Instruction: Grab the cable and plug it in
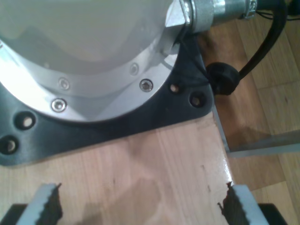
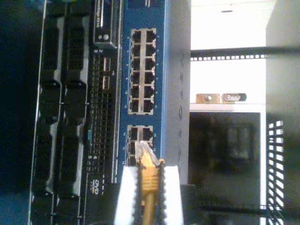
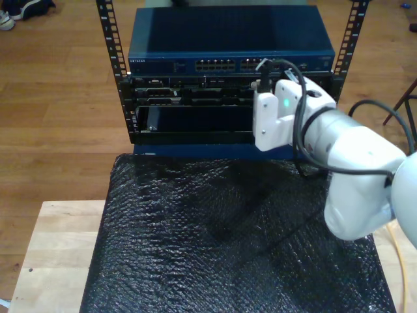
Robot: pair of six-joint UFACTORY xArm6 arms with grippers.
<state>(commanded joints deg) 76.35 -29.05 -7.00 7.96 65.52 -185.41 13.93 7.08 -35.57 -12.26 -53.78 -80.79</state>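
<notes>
My second gripper (image 2: 150, 169) is shut on the cable (image 2: 149, 180) just behind its clear plug (image 2: 143, 152). The plug's tip is right at the front of the blue network switch (image 2: 145, 61), by the lower block of ports (image 2: 140, 133); I cannot tell whether it touches. In the exterior view the second gripper (image 3: 266, 77) is at the switch (image 3: 228, 39), toward that view's right. A yellow stretch of the cable (image 3: 399, 261) runs down at the exterior view's right edge. My first gripper (image 1: 143, 206) is open over bare wood with nothing between its fingers (image 1: 47, 204).
The switch sits on top of a black rack (image 3: 195, 107) with dark server units under it. Black bubble-textured sheeting (image 3: 228, 241) covers the wooden table (image 3: 52, 248) in front of the rack. An arm's round metal base on a black plate (image 1: 154, 117) lies ahead of the first gripper.
</notes>
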